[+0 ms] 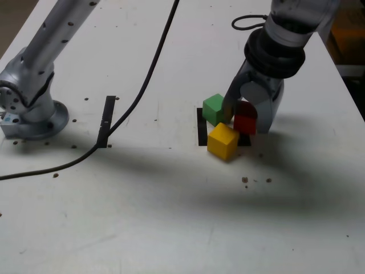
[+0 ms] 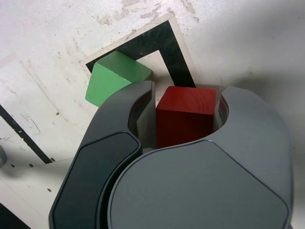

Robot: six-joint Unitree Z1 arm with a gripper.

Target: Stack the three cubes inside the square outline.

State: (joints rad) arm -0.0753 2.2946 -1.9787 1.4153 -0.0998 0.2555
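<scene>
My gripper (image 1: 246, 120) is shut on the red cube (image 1: 245, 121), with a jaw against each side of the red cube (image 2: 186, 114) in the wrist view. It stands over the square outline (image 1: 201, 128) of black tape. The green cube (image 1: 214, 108) sits just to the exterior view's left of the gripper, on a corner of the outline (image 2: 174, 52); the green cube (image 2: 114, 78) lies beside one finger. The yellow cube (image 1: 222, 141) rests nearer the camera, overlapping the outline's front edge. The gripper body hides the yellow cube in the wrist view.
A single black tape strip (image 1: 106, 121) lies at the exterior view's left. A black cable (image 1: 142, 85) runs across the white table past it. The arm's base (image 1: 31, 108) is bolted at the far left. Small dark specks (image 1: 245, 180) dot the table in front.
</scene>
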